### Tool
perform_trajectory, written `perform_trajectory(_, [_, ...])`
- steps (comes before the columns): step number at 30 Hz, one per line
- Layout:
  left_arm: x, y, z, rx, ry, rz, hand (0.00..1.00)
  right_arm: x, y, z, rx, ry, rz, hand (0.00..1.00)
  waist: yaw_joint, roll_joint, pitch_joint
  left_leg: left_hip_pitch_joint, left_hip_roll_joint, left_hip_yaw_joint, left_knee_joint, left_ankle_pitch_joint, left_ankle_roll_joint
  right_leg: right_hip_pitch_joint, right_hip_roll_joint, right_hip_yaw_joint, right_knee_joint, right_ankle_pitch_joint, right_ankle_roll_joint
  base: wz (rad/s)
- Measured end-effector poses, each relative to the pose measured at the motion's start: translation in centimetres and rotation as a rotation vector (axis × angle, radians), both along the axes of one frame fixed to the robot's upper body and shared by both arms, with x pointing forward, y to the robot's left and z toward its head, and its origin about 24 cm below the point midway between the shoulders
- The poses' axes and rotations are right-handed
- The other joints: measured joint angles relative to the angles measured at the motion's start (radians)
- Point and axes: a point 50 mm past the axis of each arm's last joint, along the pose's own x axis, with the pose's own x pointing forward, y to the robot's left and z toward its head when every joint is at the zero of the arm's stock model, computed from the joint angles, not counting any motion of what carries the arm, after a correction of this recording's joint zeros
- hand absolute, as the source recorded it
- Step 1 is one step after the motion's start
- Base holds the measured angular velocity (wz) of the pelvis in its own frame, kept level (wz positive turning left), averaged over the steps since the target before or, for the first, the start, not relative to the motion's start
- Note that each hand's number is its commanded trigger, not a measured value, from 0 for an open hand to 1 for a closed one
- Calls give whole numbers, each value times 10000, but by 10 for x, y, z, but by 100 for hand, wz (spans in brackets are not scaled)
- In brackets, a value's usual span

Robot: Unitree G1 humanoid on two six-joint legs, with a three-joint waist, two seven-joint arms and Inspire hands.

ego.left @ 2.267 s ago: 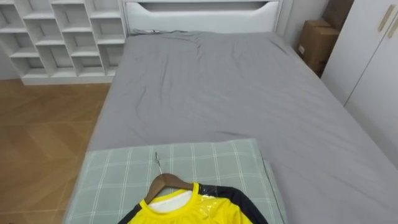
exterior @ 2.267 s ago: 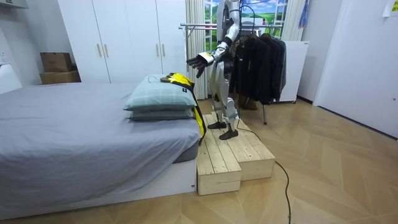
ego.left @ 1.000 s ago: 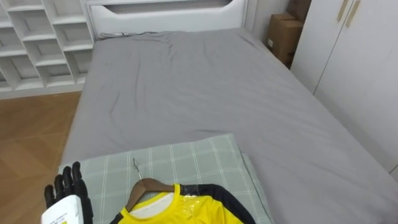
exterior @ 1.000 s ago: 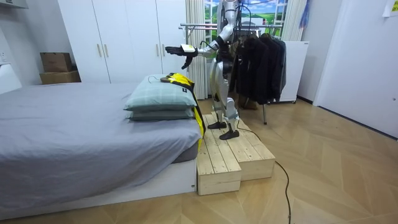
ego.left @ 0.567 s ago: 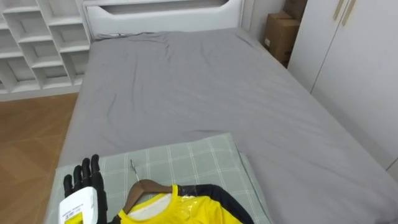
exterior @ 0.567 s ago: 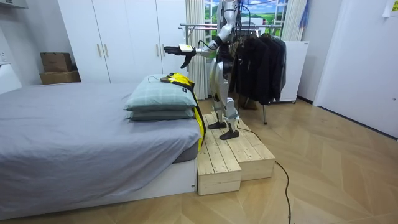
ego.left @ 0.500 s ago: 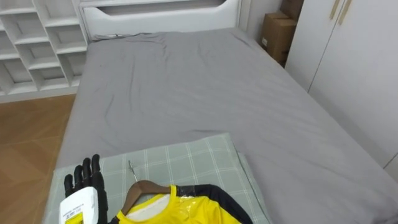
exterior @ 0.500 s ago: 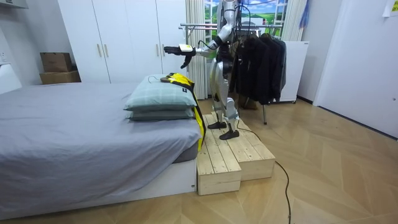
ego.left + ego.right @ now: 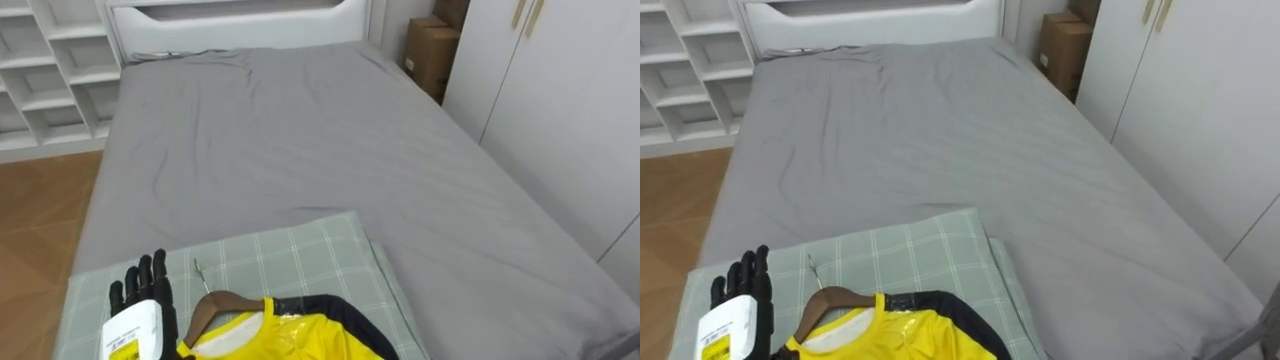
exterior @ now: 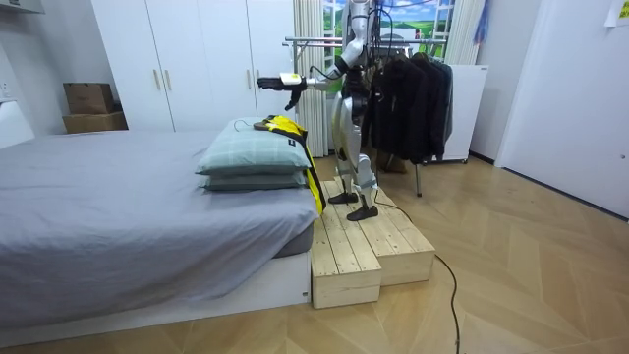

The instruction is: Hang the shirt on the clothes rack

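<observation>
Lying flat just right of the left hand (image 9: pixel 143 292), draped on a brown wooden hanger (image 9: pixel 212 303) with a thin metal hook: a yellow shirt with black sleeves (image 9: pixel 275 338), on a green checked pillow (image 9: pixel 290 245) at the near end of the grey bed (image 9: pixel 300 130), probably laid there for an easy pickup. Hovering with straight, relaxed fingers, grasping nothing, likely lining up on the hanger. Against two seconds earlier, lifted higher and stretched farther forward, out over the pillow; shirt unmoved.
</observation>
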Motion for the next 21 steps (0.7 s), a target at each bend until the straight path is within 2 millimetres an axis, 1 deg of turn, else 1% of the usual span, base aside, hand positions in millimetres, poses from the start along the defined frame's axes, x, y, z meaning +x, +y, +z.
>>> perform_trajectory(4, [1,-1,-3,-117,459,-53,0,-3,0,0,-108,162,37,0,-14,25,18,-38,3,1,-3,0,0,-26,5,12,-13,0,-1,0])
perform_trajectory(10, [5,-4,-5,-239,848,-164,0,-2,1,0,-130,200,359,0,24,5,29,-253,2,26,13,1,0,-241,8,36,112,3,-7,-1])
perform_trajectory(15, [2,-3,-16,-312,1762,-148,0,-2,0,0,-230,362,1068,0,35,26,40,-445,13,105,20,1,0,-508,33,129,172,4,-8,-5])
perform_trajectory(21, [0,-5,-20,-426,2154,-136,0,-11,2,-1,32,670,1411,0,25,7,51,-541,25,93,59,2,-1,-554,47,165,160,6,-12,0])
